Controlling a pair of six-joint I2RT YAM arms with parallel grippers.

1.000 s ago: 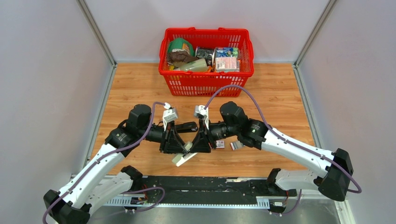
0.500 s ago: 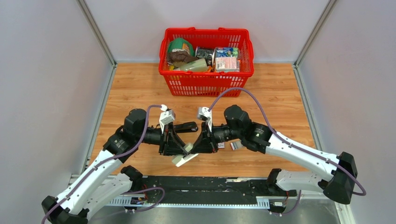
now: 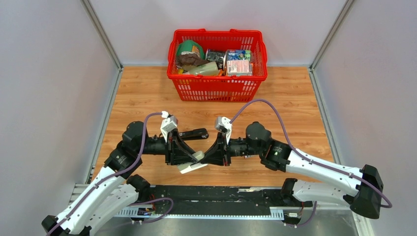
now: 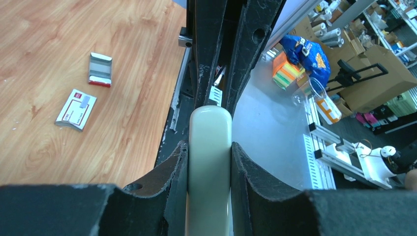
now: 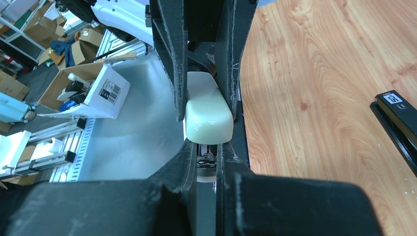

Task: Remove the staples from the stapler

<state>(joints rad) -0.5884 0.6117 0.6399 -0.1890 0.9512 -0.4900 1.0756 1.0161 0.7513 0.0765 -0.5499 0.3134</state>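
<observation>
Red basket (image 3: 216, 89) sat at the far edge, out of play. Left gripper (image 3: 189, 156) and right gripper (image 3: 212, 156) met over the near edge. Each was clenched on one end of the cream stapler (image 3: 191, 167), which was tilted and seemed clear of the wood. Black stapler (image 3: 193, 133) lay flat just behind the left gripper, untouched. Couldn't tell which one the task meant.

My read on the cream one: stiff, light, glossy shell, likely slippery. Pinch the flat sides and leave the top free to hinge.

Staple box (image 4: 74, 109) and small open grey box lay close together on the wood.
</observation>
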